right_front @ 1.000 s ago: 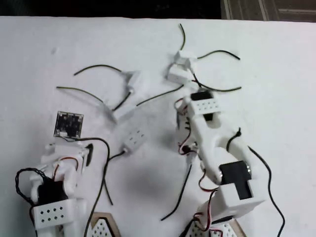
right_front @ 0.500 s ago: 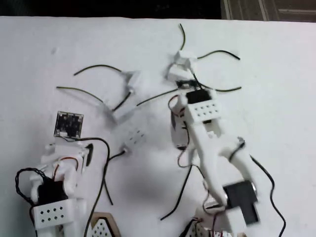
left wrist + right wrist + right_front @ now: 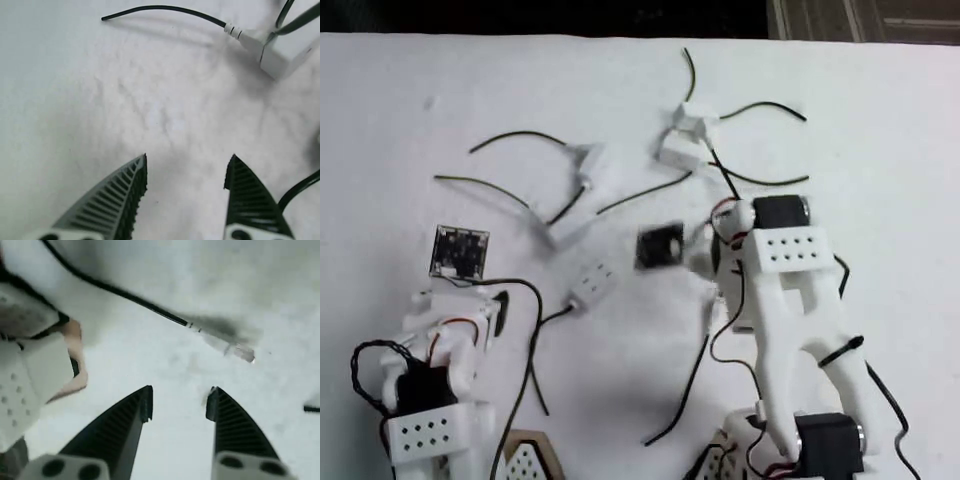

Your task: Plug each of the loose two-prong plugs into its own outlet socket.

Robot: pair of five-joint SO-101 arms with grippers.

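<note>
Several white plugs and socket blocks with short dark cables lie scattered on the white table. Two white blocks (image 3: 692, 120) (image 3: 678, 152) sit at the far middle, a white plug (image 3: 588, 162) to their left, and a socket block (image 3: 592, 283) at the centre. My right gripper (image 3: 658, 248) (image 3: 180, 395) is open and empty, low over the table, facing a clear two-prong plug (image 3: 231, 346) on a dark cable. My left gripper (image 3: 458, 252) (image 3: 187, 165) stands open and empty over bare table, with a white block (image 3: 285, 50) and its cable beyond it.
A loose dark cable (image 3: 682, 380) lies beside the right arm's base. The right arm's own white body (image 3: 25, 365) shows in the right wrist view. The table's far edge (image 3: 570, 36) meets a dark background.
The right arm drew back from the far blocks and turned left; its gripper now sits near the table's middle. The left arm has not moved.
</note>
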